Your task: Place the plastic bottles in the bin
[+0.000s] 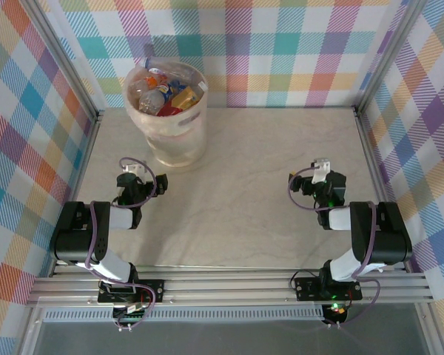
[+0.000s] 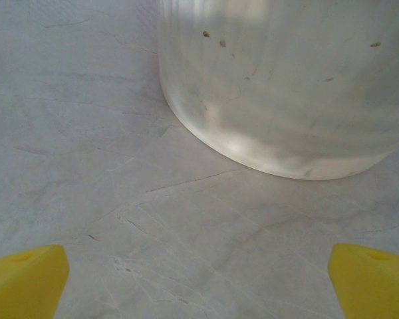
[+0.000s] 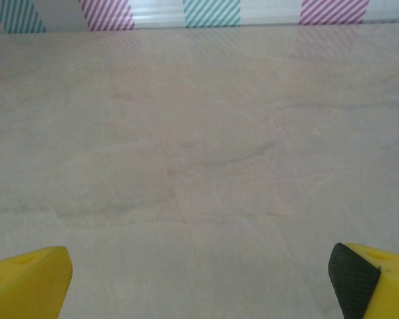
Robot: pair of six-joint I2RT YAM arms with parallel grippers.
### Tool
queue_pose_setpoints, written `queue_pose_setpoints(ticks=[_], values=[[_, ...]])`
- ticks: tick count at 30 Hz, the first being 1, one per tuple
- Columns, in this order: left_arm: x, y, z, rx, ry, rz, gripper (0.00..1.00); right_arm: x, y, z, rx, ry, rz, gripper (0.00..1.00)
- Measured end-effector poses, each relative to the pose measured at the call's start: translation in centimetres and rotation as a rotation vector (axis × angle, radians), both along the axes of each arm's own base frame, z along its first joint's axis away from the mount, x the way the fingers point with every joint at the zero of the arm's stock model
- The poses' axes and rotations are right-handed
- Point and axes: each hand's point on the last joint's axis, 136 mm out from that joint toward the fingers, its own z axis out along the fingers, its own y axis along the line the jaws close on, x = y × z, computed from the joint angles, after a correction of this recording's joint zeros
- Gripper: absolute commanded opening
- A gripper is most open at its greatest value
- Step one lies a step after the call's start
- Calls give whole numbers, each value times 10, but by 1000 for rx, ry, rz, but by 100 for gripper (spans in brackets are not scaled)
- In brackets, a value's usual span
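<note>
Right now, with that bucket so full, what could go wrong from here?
1. The plastic bottles are heaped up to the rim of the bin, so a top one might tumble out if the bin is bumped.
2. The left hand sits open close to the bin's base. A forward move could nudge or tip it.

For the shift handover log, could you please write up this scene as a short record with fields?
bin: upright at the far left of the table, filled near its rim
plastic bottles: piled inside the bin
left end effector: open, holding nothing, near the bin's base
right end effector: open, holding nothing, above the table
task status: looks complete
</note>
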Motion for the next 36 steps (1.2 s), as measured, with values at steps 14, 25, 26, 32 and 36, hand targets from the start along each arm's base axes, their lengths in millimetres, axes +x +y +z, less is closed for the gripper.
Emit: queue_pose_setpoints(ticks=[14, 25, 26, 32, 36], values=[[0, -2, 0, 2, 0, -5, 100, 5, -1, 2, 17, 15, 5, 100], [0, -2, 0, 4, 0, -5, 100, 5, -1, 2, 18, 16, 5, 100], [0, -2, 0, 4, 0, -5, 100, 5, -1, 2, 18, 16, 5, 100], [0, -2, 0, 4, -1, -5, 100, 5, -1, 2, 18, 16, 5, 100], [0, -2, 0, 4, -1, -5, 100, 5, -1, 2, 18, 16, 5, 100]])
